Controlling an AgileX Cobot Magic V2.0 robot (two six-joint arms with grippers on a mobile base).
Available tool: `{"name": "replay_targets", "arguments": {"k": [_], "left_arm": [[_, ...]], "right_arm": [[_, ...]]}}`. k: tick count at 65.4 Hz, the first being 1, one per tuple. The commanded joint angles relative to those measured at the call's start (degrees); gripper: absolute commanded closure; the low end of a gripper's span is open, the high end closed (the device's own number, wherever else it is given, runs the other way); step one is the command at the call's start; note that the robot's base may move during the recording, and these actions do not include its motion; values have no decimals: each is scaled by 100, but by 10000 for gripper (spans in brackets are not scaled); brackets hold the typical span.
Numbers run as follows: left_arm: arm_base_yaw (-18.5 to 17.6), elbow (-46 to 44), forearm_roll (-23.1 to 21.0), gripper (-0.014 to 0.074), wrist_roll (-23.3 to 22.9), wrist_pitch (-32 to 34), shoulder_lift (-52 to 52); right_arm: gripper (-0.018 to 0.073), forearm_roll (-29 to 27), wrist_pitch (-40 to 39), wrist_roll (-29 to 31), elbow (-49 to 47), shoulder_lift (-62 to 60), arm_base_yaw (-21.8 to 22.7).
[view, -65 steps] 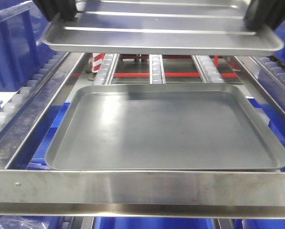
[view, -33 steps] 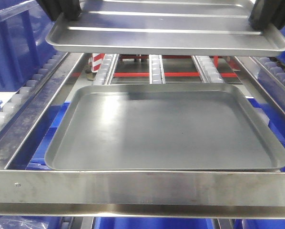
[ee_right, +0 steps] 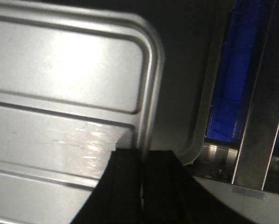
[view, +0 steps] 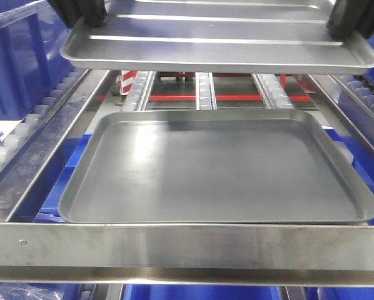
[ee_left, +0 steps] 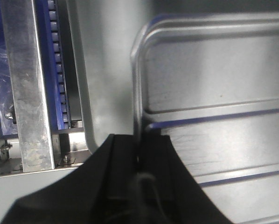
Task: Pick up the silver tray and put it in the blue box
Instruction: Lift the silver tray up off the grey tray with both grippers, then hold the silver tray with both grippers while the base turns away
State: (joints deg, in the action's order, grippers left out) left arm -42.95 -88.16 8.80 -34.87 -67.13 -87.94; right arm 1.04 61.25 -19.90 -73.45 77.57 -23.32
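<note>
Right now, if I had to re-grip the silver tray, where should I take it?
By the rolled rim of its short ends, one pincer in from each side. The silver tray is wide, shallow and level, so only that upturned edge fits a pincer. The left pincer and right pincer straddle it there; opposite holds should resist tipping.

Two metal trays are counted: one silver tray [view: 218, 47], shiny and ridged, and one larger dull-grey tray [view: 218, 169] with a flat bottom. Two tools are seen, one left tool [view: 80, 12] and one right tool [view: 353, 17], each clamped on the silver tray's rim. One blue box [view: 12, 62] is made out at the left. More blue plastic [view: 199, 291] is glimpsed under the rack [view: 187, 247], but its crates cannot be counted. Five roller tracks [view: 204, 87] are counted.
</note>
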Motion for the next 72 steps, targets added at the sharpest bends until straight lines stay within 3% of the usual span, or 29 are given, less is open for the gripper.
{"name": "replay_targets", "arguments": {"k": [1, 72], "left_arm": [[-43, -182, 238, 694, 99, -31, 249], [-43, -182, 238, 701, 99, -31, 249]], "right_arm": [[503, 338, -168, 90, -230, -221, 15], [503, 338, -168, 90, -230, -221, 15]]}}
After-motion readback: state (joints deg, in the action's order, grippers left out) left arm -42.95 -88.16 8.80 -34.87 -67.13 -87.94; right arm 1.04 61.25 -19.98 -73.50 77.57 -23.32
